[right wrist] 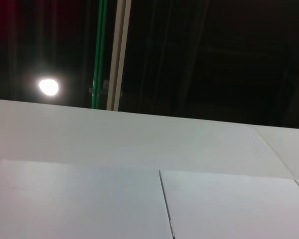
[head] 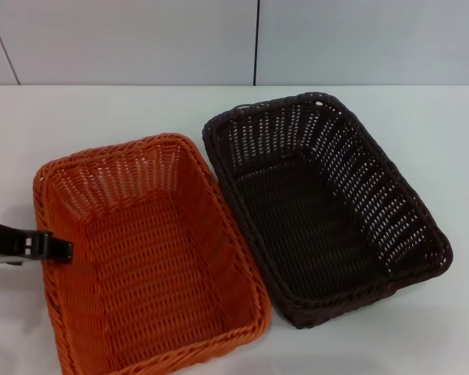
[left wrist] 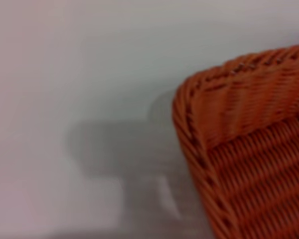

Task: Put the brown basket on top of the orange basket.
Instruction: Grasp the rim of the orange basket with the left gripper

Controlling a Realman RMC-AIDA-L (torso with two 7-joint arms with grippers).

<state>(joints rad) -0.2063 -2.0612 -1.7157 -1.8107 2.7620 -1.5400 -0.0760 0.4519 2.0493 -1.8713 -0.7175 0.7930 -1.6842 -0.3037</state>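
My left pincer [head: 51, 248] sits at the left rim of the bright orange rectangular woven basket [head: 152, 262]; I cannot tell whether it is spread or pressed together. The dark brown rectangular woven basket [head: 324, 205] stands upright on the white table [head: 102, 117], just beside the orange basket's right side. My right pincer is out of sight.

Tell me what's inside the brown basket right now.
Nothing: the brown basket shows only its bare woven floor and openwork walls. The orange basket sits beside it, also empty. The left pincer hangs over the orange rim. What lies beneath either basket is covered.
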